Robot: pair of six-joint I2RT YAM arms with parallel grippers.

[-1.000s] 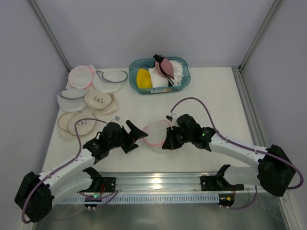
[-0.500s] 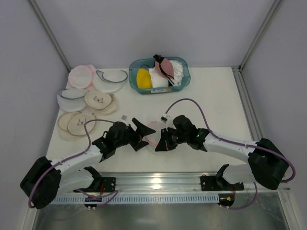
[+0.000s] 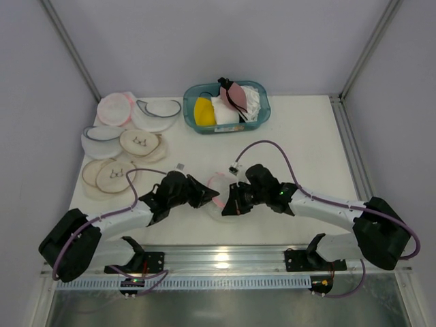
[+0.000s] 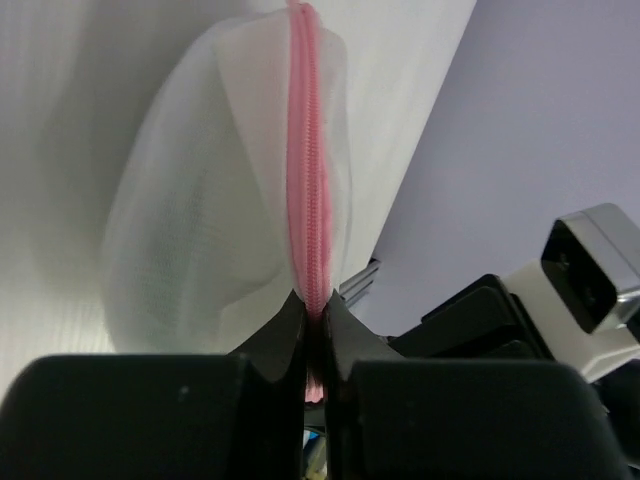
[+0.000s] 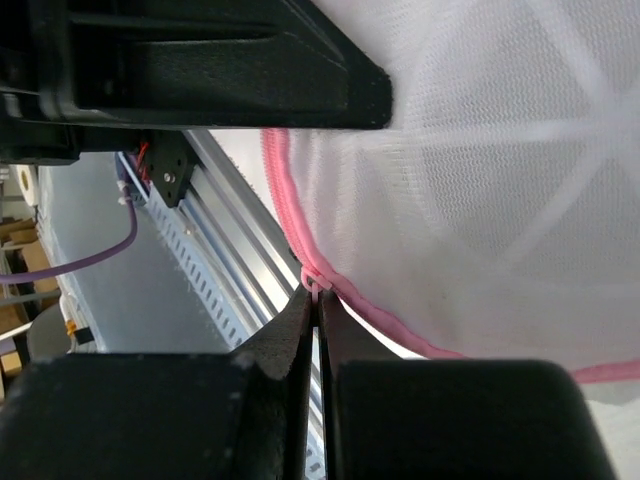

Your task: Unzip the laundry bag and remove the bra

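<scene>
The laundry bag (image 3: 219, 189), a round white mesh pouch with a pink zipper rim, is held between both grippers near the table's front middle. My left gripper (image 3: 210, 197) is shut on the pink zipper rim (image 4: 309, 180) at the bag's left edge. My right gripper (image 3: 229, 206) is shut on the small pink zipper pull (image 5: 318, 286) at the rim's edge. In the left wrist view the bag (image 4: 210, 230) stands on edge and stays zipped. The bra is hidden; only a pale shape shows through the mesh (image 5: 480, 170).
A blue basket (image 3: 259, 121) at the back holds a yellow bra (image 3: 203, 110), white mesh and a mauve bra (image 3: 236, 95). Several round pouches (image 3: 122, 143) lie at the back left. The metal rail (image 3: 225, 259) runs along the near edge.
My left arm moved right to the bag and its open jaws closed on the pink rim. The right gripper shifted slightly left, still shut on the pull.
</scene>
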